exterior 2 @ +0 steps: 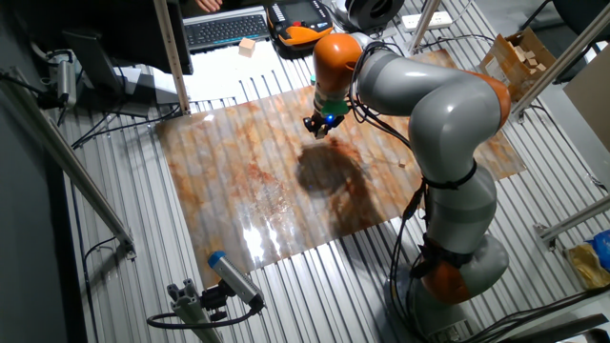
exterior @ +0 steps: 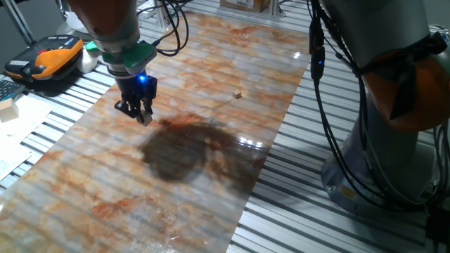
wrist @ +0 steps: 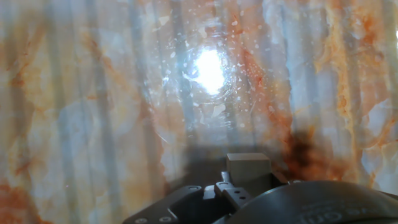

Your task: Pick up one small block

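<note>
Gripping pale square-edged wooden small block [wrist: 248, 167], hand [exterior: 143, 114] closed above glossy marbled sheet [exterior: 211, 84].

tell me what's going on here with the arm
A KUKA arm holds its gripper just above the marbled orange-and-white sheet on the table. A pale tan wooden cube sits between the fingertips, so it looks grasped and slightly lifted. A much tinier brownish cube lies apart on the sheet, untouched.
</note>
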`<state>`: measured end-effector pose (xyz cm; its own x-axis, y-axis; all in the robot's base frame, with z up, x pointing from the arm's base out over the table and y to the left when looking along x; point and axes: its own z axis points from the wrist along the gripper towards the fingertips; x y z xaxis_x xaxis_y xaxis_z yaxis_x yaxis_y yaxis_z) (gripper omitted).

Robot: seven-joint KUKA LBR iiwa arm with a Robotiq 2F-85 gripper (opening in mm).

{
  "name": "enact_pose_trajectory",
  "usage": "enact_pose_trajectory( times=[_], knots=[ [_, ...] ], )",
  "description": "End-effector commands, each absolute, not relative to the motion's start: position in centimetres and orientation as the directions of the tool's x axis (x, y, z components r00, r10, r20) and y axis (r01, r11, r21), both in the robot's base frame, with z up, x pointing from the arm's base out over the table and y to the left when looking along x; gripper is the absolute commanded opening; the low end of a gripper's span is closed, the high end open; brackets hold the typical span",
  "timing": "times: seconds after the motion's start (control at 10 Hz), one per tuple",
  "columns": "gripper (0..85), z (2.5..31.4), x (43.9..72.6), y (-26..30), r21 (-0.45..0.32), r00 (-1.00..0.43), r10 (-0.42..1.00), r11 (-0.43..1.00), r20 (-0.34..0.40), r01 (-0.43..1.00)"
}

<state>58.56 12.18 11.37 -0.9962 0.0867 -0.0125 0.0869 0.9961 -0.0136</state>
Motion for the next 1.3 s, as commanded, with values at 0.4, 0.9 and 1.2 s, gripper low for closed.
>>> enact_pose_trajectory(
  times=[0.4,0.9,1.2],
  knots=[
    [34.0,11.34,58.6,12.19,0.0,-0.995,0.094,0.996,-0.014,0.094],
    [34.0,11.33,58.62,12.18,0.0,-0.995,0.094,0.996,-0.028,0.094],
    [51.0,11.33,58.61,12.16,-0.009,-0.993,0.111,0.994,-0.049,0.112]
  ],
)
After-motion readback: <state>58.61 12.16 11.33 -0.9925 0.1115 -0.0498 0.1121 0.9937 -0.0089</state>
